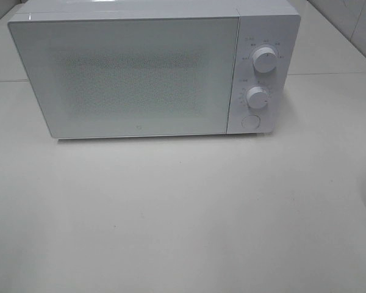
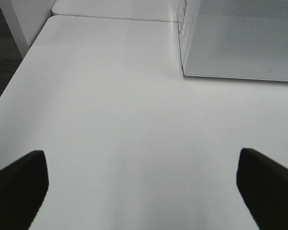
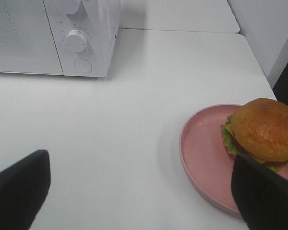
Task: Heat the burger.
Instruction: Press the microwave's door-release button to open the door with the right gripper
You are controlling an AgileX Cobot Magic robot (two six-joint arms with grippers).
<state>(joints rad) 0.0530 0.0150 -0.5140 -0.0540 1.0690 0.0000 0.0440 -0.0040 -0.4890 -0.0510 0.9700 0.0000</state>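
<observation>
Two grippers: we see the left gripper (image 2: 143,187) and the right gripper (image 3: 141,191) each as a pair of dark fingers set wide apart, with nothing clasped between them.
Left fingers: the black fingers (image 2: 19,191) of the left arm are spread to their widest, released and holding nothing. Only the white flat tabletop (image 2: 125,120) lies between them, and we cannot tell whether the tips touch it.
Burger: a small round burger (image 3: 264,129) with a tan-brown domed bun and red and green filling sits upright on a plate in our right wrist view, toward one side of it rather than at its centre.
Plate: the wide pink round plate (image 3: 201,143) rests on the tabletop, off to the control-panel side of the microwave oven and well apart from it.
Right fingers: the black fingers (image 3: 266,201) of the right arm are likewise spread wide and grip nothing. One of them stands in front of the plate's rim and the burger's lower edge, and we cannot tell whether it touches either. The other is over bare tabletop.
Microwave: the white box-shaped microwave oven (image 1: 134,73) stands at the back of the tabletop with its speckled glass door (image 1: 128,76) shut.
Controls: two white round knobs (image 1: 265,59) sit one above the other on the panel beside the door, with a round white button (image 1: 251,121) below them.
</observation>
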